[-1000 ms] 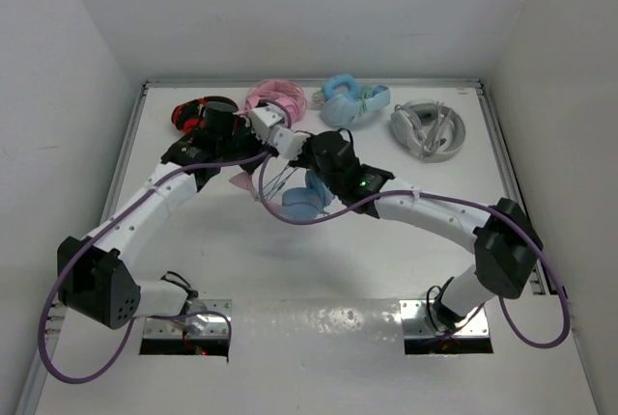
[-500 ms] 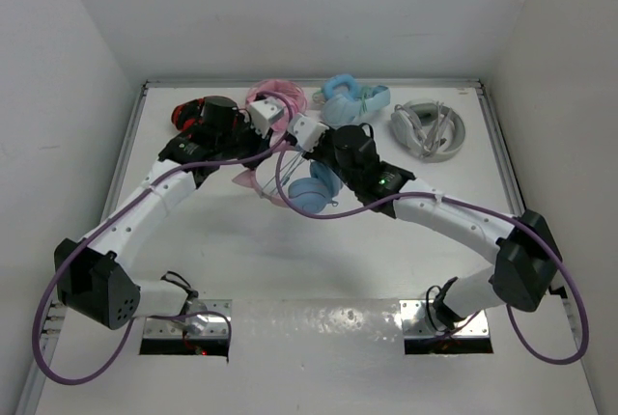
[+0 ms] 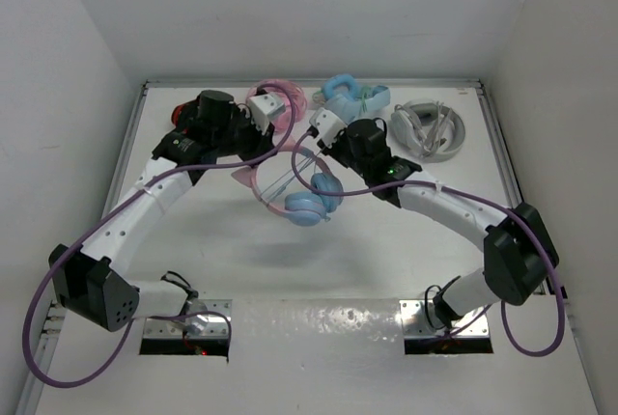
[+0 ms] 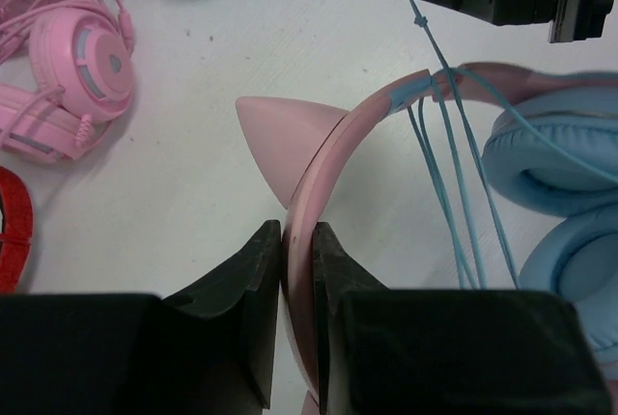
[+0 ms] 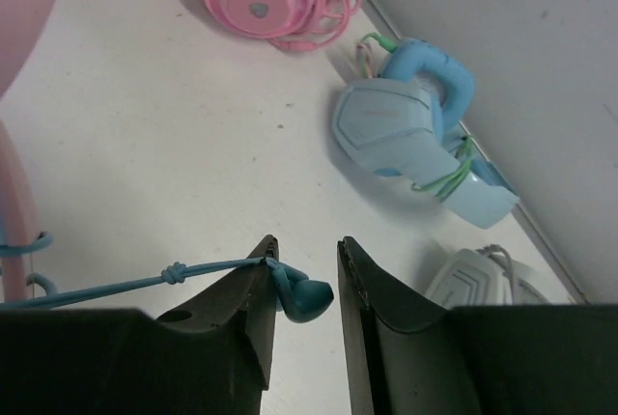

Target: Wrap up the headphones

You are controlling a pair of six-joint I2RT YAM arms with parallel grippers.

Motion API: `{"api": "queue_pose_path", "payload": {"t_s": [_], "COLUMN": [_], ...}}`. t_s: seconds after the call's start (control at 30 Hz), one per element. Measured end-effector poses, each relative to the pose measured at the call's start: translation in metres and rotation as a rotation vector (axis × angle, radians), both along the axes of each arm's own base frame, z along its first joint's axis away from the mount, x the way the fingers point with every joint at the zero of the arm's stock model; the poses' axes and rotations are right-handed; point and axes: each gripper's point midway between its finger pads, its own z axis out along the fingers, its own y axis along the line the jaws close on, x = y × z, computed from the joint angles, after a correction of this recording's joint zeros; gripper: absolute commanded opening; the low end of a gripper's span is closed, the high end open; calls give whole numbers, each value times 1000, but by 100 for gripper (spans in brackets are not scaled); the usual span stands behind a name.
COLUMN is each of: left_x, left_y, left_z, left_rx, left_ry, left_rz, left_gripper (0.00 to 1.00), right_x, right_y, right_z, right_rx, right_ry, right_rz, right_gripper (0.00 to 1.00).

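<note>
Left hand (image 4: 297, 237) clamps the headphones (image 4: 541, 159) over the white, walled table (image 4: 174, 193); right hand (image 5: 304, 246) gapes apart.

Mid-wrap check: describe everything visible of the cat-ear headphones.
The headphones have a pink, plastic-looking headband with a pointed cat ear, two padded light blue ear cups and a thin light blue cable. They are at the table centre. The left gripper has jaws shut on the headband. Several cable strands cross the band, and the cable's plug end sits at the right gripper, between its parted jaws, touching one.
</note>
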Motion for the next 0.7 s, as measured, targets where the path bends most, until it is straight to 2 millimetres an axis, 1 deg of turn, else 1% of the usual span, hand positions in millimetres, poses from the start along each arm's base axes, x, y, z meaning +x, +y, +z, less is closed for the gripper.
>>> {"api": "queue_pose_path", "payload": {"t_s": [0.03,0.1,0.13,0.23,0.27,0.37,0.4,0.5,0.53,0.6,0.67,0.7], "left_x": [-1,-3,-4,-7,-7,-9,-9,-9,-9,-14,-17,-18], "left_y": [0,1,1,3,3,4,4,4,4,3,2,1], "left_z": [-1,-3,-4,-6,-7,-8,-8,-8,-8,-7,-5,-4], "left_rx": [3,7,8,13,15,21,20,13,12,0,-14,-22], "left_ry": [7,17,22,39,43,55,56,61,62,83,98,101], "left_rz": [-1,-1,-1,1,2,9,11,17,17,0,-14,-17], "left_gripper": [0,0,0,0,0,0,0,0,0,0,0,0], "right_x": [-2,-4,-5,-7,-8,-8,-8,-8,-8,-5,-6,-9], "right_y": [2,4,5,2,0,-8,-10,-19,-25,-49,-69,-77], "right_z": [-2,-5,-7,-15,-18,-28,-30,-37,-40,-53,-69,-76], "right_rx": [9,22,27,47,53,96,113,175,186,197,210,219], "right_ry": [9,23,28,52,62,109,123,170,180,212,260,286], "right_rz": [8,17,19,11,7,-9,-13,-27,-45,-116,-170,-188], "right_gripper": [30,36,44,56,65,76,84,88,89,92,95,99]}}
